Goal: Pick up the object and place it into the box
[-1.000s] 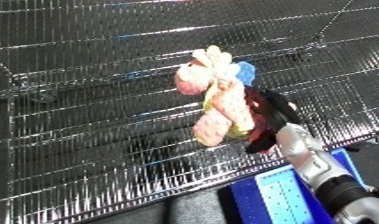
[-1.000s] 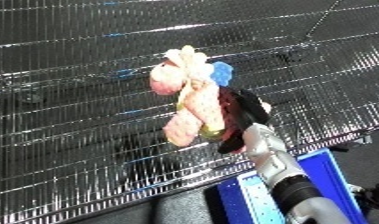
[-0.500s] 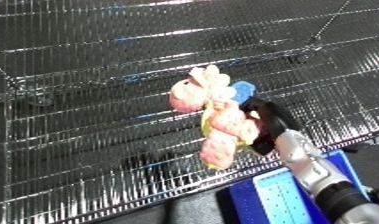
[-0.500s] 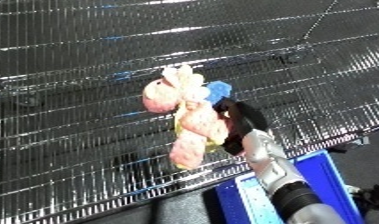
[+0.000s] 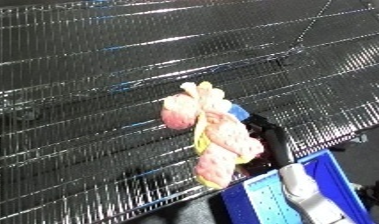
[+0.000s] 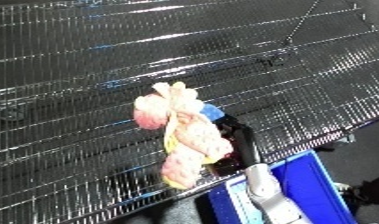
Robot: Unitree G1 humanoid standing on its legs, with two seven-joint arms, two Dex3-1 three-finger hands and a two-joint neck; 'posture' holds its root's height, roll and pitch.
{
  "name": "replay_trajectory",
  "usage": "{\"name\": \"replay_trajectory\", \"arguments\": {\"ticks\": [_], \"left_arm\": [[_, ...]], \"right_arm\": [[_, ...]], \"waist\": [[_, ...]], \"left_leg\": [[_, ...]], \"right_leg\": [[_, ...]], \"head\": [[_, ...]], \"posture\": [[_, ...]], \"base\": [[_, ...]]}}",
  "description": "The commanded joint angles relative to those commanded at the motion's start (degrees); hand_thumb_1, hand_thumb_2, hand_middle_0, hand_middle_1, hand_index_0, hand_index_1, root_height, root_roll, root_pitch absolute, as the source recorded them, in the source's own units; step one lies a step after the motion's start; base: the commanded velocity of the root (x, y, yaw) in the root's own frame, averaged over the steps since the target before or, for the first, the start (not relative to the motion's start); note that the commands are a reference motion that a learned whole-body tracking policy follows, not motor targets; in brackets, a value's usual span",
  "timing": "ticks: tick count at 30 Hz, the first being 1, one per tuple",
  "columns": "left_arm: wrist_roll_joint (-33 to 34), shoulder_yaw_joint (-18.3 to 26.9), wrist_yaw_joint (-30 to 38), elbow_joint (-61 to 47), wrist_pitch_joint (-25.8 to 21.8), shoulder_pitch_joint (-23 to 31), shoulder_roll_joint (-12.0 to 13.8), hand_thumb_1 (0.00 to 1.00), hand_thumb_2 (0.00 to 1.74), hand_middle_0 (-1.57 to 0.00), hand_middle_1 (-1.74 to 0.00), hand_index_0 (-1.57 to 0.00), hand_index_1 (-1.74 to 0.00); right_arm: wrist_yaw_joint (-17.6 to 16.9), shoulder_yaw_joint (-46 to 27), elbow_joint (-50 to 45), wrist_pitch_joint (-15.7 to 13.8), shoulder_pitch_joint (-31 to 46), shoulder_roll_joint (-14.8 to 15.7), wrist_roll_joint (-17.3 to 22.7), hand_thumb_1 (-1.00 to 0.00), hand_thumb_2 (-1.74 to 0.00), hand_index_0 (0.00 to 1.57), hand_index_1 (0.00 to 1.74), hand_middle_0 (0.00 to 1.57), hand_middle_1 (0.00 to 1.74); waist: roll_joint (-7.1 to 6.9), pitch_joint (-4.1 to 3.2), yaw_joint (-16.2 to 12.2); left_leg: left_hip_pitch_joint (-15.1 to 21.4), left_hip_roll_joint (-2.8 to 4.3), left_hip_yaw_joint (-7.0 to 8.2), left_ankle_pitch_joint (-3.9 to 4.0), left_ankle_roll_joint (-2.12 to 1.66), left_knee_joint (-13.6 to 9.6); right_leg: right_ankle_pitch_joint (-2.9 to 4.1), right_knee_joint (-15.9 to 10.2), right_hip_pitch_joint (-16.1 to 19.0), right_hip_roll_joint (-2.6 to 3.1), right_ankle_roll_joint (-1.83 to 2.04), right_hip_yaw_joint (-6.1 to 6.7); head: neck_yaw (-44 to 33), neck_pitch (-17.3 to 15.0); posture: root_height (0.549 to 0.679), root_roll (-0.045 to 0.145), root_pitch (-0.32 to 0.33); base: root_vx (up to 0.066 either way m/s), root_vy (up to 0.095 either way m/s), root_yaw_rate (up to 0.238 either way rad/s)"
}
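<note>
We note the right hand [image 5: 267,141], black fingers curled round the back of the plush toy [image 5: 212,142], gripping it from its right side. The toy is pink and cream with a yellow belly and a blue patch near the hand. It hangs clear of the wire mesh surface [image 5: 97,75], its long axis running near upright, head end up and away from the blue bin [image 5: 332,172], foot end down toward it.

Relative to the bin: the toy sits just up and left of the bin's far-left corner, its lowest part almost over the rim but not yet inside. The forearm [image 5: 301,192] crosses above the bin's interior.

Our judgement: the carry needs a short shift right and toward the robot, then release. Left hand shows in neither view.
</note>
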Motion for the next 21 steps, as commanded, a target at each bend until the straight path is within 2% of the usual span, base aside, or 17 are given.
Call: {"name": "replay_trajectory", "arguments": {"ticks": [6,14,18,21], "left_arm": [[0.61,0.64,0.69,0.63,0.26,-0.31,-1.59,1.0,1.74,-1.57,-1.74,-1.57,-1.74],[-0.4,0.74,0.76,1.89,1.33,-0.4,-3.96,1.0,1.74,-1.57,-1.74,-1.57,-1.74],[-0.27,0.95,0.5,1.86,2.04,-0.47,-4.32,1.0,1.74,-1.57,-1.74,-1.57,-1.74],[0.08,1.11,0.15,1.81,2.56,-0.5,-4.48,1.0,1.74,-1.57,-1.74,-1.57,-1.74]], "right_arm": [[-3.67,-11.19,-13.07,-3.76,13.32,4.09,1.38,-1.0,-1.74,1.57,1.74,1.57,1.74],[-4.1,-20.01,-22.48,-8.11,23.91,10.96,6.56,-1.0,-1.74,1.57,1.74,1.57,1.74],[-4.46,-23.87,-26.1,-8.48,28.16,11.15,5.06,-1.0,-1.74,1.57,1.74,1.57,1.74],[-6.0,-27.38,-28.74,-8.66,30.92,10.68,2.07,-1.0,-1.74,1.57,1.74,1.57,1.74]], "waist": [[0.13,0.0,-1.82],[0.79,0.0,-4.46],[1.06,0.0,-6.24],[1.31,0.0,-7.82]], "left_leg": [[2.24,-0.06,0.64,-0.29,0.54,-0.29],[6.85,-0.18,1.75,-0.79,1.3,-0.77],[8.83,-0.01,2.5,-0.84,1.44,-1.24],[10.2,0.14,3.13,-0.79,1.53,-1.74]], "right_leg": [[-0.08,-0.06,1.7,-0.45,0.22,0.54],[-0.35,-0.87,5.93,-0.84,0.13,1.14],[-0.03,-2.08,7.76,-0.71,0.11,1.59],[0.22,-2.99,8.8,-0.58,0.16,2.08]], "head": [[2.61,-0.33],[8.47,-1.21],[10.35,-1.7],[12.5,-3.34]], "posture": [[0.638,0.052,0.039],[0.639,0.059,-0.03],[0.64,0.061,-0.056],[0.641,0.064,-0.07]], "base": [[-0.024,-0.002,-0.038],[0.017,-0.01,-0.074],[0.025,0.002,-0.137],[0.021,0.014,-0.147]]}}
